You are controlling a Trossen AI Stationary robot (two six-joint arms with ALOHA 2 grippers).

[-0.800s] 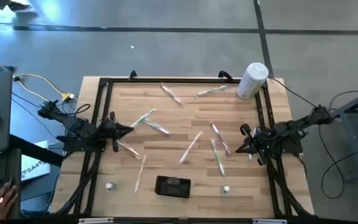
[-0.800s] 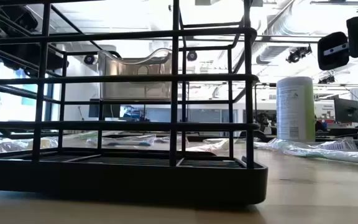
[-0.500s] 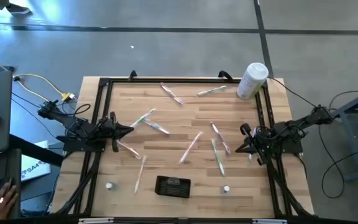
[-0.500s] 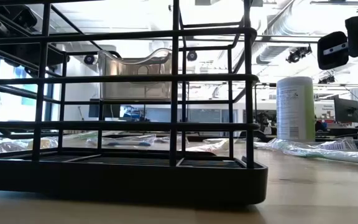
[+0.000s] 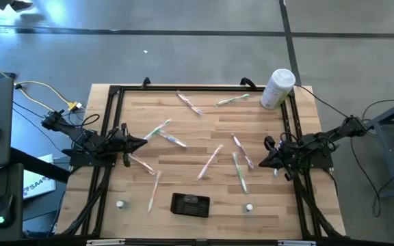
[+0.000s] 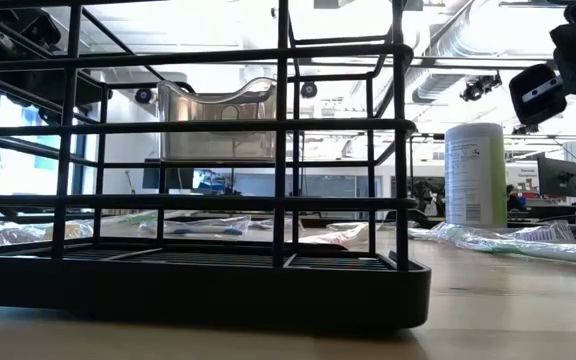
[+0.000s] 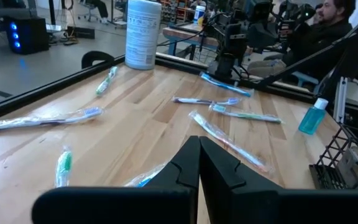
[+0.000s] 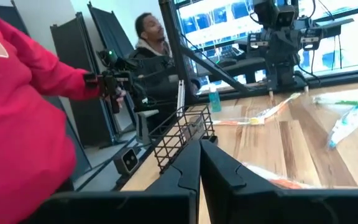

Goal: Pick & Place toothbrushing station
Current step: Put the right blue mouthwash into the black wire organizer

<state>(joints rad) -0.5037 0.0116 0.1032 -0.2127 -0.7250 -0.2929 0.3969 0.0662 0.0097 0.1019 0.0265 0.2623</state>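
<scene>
Black wire bars of the toothbrushing station (image 6: 198, 200) fill the low view, the rack standing upright on the wooden desk (image 5: 204, 126) at its near edge. From above, the toothbrushing station (image 5: 190, 204) sits between the two arms and nearer the front edge than either, well apart from both. The left pincer (image 5: 141, 143) hovers at the left rail of the desk, its fingers (image 7: 188, 163) pressed together and holding nothing; just beside its tip lie wrapped toothbrushes (image 5: 172, 139). The right pincer (image 5: 264, 162) hangs at the right rail, fingers (image 8: 189, 163) likewise closed on nothing, with more wrapped toothbrushes (image 5: 239, 160) near its tip. Between the pincers a further toothbrush (image 5: 211, 161) lies loose on the boards. Two small bottles (image 5: 249, 208) stand either side of the station. Beyond the right pincer, at the far corner, stands a tall white cylindrical container (image 5: 276, 89). In the right wrist view, a person in a red sleeve (image 8: 23, 118) stands beside the desk, another farther off.
</scene>
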